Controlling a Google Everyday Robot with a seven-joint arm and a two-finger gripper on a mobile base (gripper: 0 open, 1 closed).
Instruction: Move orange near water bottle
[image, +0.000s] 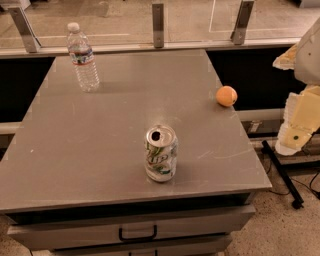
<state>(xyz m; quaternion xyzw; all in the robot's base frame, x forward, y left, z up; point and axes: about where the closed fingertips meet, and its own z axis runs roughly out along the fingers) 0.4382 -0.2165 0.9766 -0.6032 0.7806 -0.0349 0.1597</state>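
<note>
The orange (226, 96) sits on the grey table (100, 140) close to its right edge. The water bottle (83, 57) stands upright at the table's far left corner; it is clear, with a white cap and a label band. My arm and gripper (295, 135) hang at the right edge of the view, beyond the table's right side, to the right of the orange and a little nearer the camera, not touching it. Nothing shows in the gripper.
A white-and-green soda can (161, 153) stands upright near the table's front middle. A glass railing with metal posts (158, 25) runs behind the table. Drawers with a black handle (137, 233) are below the front edge. A black rod (282, 172) lies on the floor at right.
</note>
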